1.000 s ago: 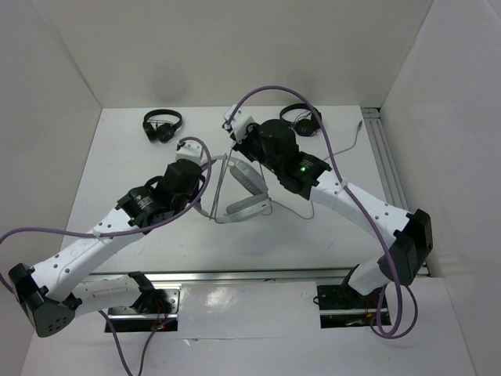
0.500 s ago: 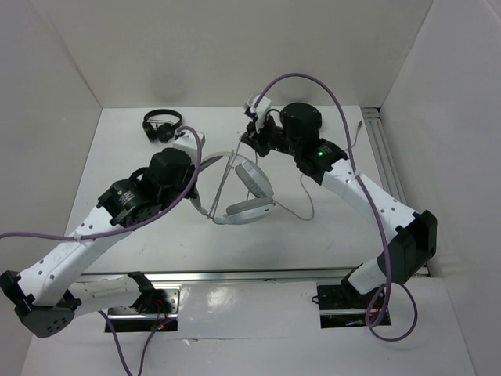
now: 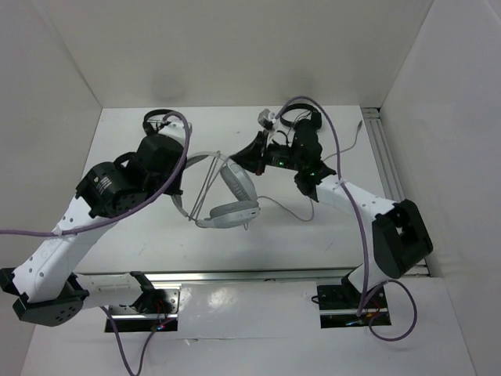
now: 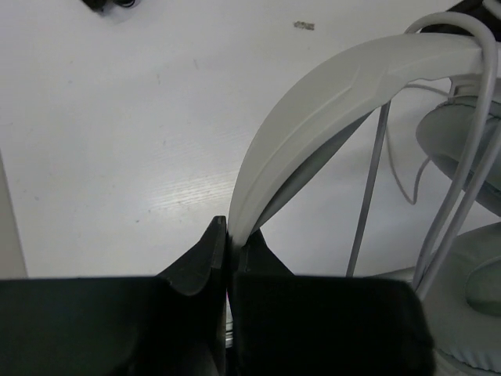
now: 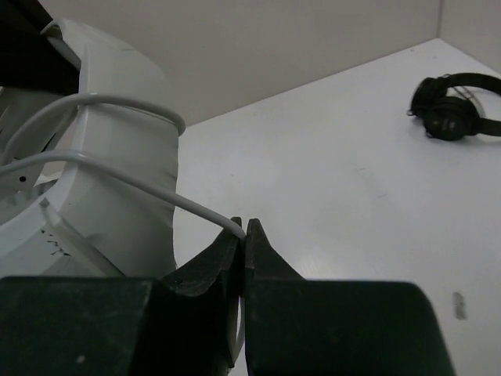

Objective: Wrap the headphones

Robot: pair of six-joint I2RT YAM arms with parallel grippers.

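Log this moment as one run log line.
task: wrap white headphones | left gripper: shut on headband | right gripper: shut on cable | cable: looped across headband

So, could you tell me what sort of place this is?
Probably a lab robot cell: white walls box in a white table, aluminium rails edge it, and the left gripper and right gripper clamp the headphones.

Table point(image 3: 258, 249) lies open from 5 to 7 o'clock of the headphones point(image 3: 228, 211). Taut cable point(image 3: 207, 182) bars 10. Left arm point(image 3: 117, 184) fills 9, right arm point(image 3: 348, 196) fills 2. One black headset point(image 3: 150, 123) sits at 11, another headset point(image 3: 315, 120) at 1.
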